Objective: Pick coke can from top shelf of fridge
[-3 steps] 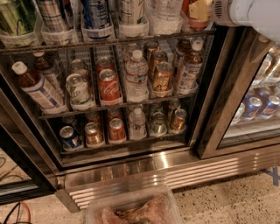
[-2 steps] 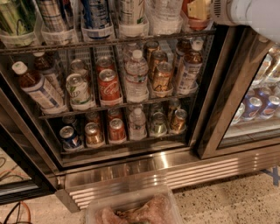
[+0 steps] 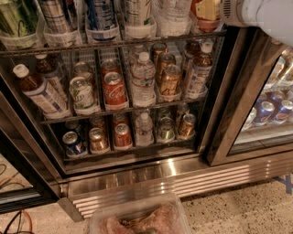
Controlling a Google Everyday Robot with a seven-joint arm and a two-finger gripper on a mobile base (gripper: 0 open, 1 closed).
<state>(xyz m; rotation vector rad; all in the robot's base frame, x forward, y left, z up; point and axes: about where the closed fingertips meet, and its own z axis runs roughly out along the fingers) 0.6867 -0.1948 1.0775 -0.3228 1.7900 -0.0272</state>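
Camera view: the gripper lay beyond the top edge, so its state could not be told. Only the white arm (image 3: 263, 13) showed, upper right. Directly below it ran the black door frame of the fridge (image 3: 229, 109). The top shelf (image 3: 114, 45) extended left of the arm. The coke can (image 3: 114, 90) stood one rack lower, down-left, with its front unobstructed, beside a water bottle (image 3: 143, 80). Nothing had shifted since the earlier frame.
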